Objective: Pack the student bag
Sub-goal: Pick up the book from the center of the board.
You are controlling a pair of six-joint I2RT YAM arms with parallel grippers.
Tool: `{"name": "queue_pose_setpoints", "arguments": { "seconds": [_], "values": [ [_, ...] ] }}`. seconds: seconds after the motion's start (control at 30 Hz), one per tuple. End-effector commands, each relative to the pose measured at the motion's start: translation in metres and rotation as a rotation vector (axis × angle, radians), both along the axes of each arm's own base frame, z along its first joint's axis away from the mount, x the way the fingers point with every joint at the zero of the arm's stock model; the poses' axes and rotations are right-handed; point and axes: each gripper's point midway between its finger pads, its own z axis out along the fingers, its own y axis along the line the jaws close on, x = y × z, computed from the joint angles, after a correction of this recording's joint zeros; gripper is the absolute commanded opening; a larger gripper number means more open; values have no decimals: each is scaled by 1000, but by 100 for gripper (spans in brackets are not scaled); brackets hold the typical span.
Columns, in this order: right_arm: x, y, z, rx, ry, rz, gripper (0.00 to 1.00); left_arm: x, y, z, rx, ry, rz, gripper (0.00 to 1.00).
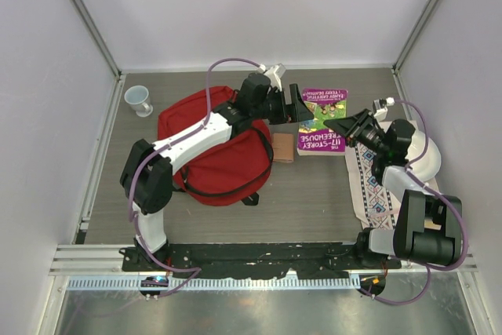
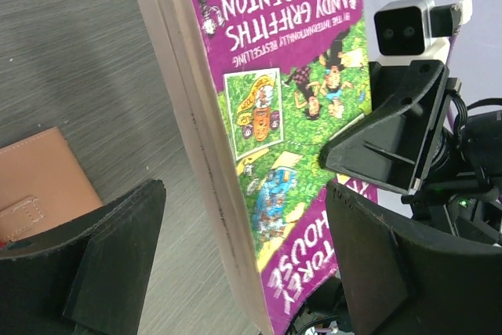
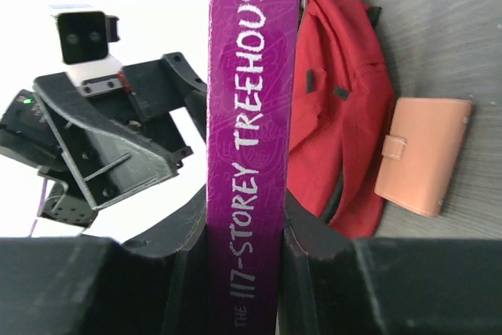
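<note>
The book (image 1: 322, 121) is clamped in the right claw (image 3: 245, 233), with the student bag (image 1: 216, 154) lying leftward, nearer the wide-spread left claw (image 1: 300, 105).

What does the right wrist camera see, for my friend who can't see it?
The right tool grips a purple book by its spine, which reads 117-Storey Treehouse. Behind it on the grey table lie the red student bag and a tan wallet; the left tool is at the left.
</note>
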Motion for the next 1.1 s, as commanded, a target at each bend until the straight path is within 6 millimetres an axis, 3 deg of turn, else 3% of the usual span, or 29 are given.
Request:
{"name": "queue_pose_setpoints", "arguments": {
  "seconds": [0.0, 0.03, 0.07, 0.17, 0.2, 0.4, 0.53, 0.57, 0.7, 0.93, 1.07],
  "values": [
    [12, 0, 12, -134, -73, -10, 33, -1, -2, 23, -61, -44, -14, 86],
    [12, 0, 7, -161, -59, -12, 40, -1, -2, 23, -59, -45, -12, 86],
    [10, 1, 0, -176, -24, -8, 35, 1, 0, 23, -57, -44, -6, 86],
    [11, 4, -1, -191, -30, 2, 3, 3, 3, 20, -43, -36, 5, 86],
    [11, 4, 0, -174, -22, 2, 1, 4, 3, 18, -39, -31, 10, 86],
    [2, 13, 27, -77, -124, 48, 1, 8, 11, 16, -69, -8, 38, 87],
    [-10, 20, 52, 0, -196, 110, 1, 19, 22, 26, -150, -16, 56, 87],
    [-14, 22, 53, 9, -195, 129, 1, 17, 24, 23, -166, 4, 54, 87],
    [-24, 28, 64, 63, -224, 181, 1, 21, 28, 42, -245, -40, 26, 87],
    [-41, 40, 84, 176, -302, 282, 1, 14, 17, 72, -386, -101, -88, 87],
    [-40, 45, 82, 203, -288, 306, 1, 9, 16, 77, -428, -110, -121, 87]
  ]
}}
